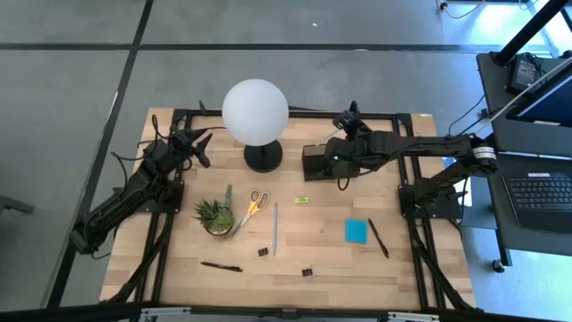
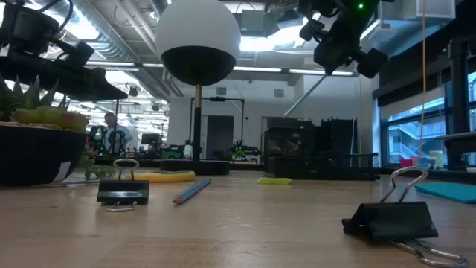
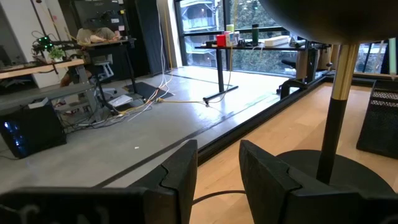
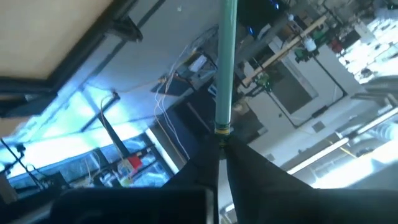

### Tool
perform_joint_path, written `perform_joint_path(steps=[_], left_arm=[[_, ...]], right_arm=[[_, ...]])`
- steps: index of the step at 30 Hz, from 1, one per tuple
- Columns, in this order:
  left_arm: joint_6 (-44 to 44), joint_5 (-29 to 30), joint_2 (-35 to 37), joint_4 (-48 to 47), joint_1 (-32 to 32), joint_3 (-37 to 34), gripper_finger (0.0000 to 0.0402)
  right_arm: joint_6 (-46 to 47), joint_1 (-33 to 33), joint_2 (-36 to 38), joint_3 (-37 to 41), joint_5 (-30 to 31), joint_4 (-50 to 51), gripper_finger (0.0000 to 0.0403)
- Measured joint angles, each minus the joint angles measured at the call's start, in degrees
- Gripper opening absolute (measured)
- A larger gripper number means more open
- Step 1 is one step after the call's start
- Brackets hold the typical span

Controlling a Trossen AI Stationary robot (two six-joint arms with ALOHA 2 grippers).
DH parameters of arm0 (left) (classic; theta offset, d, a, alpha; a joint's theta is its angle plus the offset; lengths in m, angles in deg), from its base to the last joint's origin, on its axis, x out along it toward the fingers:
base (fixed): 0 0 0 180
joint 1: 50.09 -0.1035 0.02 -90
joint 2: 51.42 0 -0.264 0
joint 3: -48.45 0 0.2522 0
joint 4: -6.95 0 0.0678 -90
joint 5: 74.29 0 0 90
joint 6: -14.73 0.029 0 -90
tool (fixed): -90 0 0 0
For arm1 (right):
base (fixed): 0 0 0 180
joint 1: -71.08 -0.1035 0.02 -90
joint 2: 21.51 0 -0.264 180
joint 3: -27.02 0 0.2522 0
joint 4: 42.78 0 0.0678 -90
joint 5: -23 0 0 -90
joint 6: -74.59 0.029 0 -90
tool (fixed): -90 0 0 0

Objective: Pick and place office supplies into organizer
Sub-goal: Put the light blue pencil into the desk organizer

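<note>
Clenching a slim green pencil (image 4: 224, 68), the right gripper (image 4: 221, 142) jaws hover above the black organizer (image 1: 317, 162).

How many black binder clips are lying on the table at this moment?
2. One binder clip lies below the scissors, beside the blue pencil. The other binder clip lies near the table's front edge. More may be hidden inside the organizer.
</note>
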Motion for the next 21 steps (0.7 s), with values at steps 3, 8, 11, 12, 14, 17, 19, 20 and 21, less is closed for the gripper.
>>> perform_joint_path(steps=[3,8,11,12,14,17,19,20,21], left_arm=[[0.0,0.0,0.0,0.0,0.0,0.0,0.0114],[0.0,0.0,0.0,0.0,0.0,0.0,0.0114],[0.0,0.0,0.0,0.0,0.0,0.0,0.0114],[0.0,0.0,0.0,0.0,0.0,0.0,0.0114],[0.0,0.0,0.0,0.0,0.0,0.0,0.0114],[0.0,0.0,0.0,0.0,0.0,0.0,0.0114],[0.0,0.0,0.0,0.0,0.0,0.0,0.0114],[0.0,0.0,0.0,0.0,0.0,0.0,0.0114],[0.0,0.0,0.0,0.0,0.0,0.0,0.0114]], right_arm=[[0.0,0.0,0.0,0.0,-0.8,-0.9,0.0024],[0.0,0.0,0.0,0.0,-1.2,-1.7,0.0024],[-0.9,0.0,-0.4,0.0,-3.5,-1.7,0.0024],[-1.1,0.0,-0.7,0.0,-3.7,-1.7,0.0024],[-1.2,0.0,-1.7,0.0,-3.5,-1.9,0.0024],[-1.1,0.0,-3.5,0.0,-3.4,-2.2,0.0024],[-1.1,0.0,-4.9,0.0,-3.4,-2.7,0.0024],[-1.1,0.0,-5.6,0.0,-3.4,-3.2,0.0024],[-1.0,0.0,-6.3,0.0,-3.4,-3.5,0.0024]])
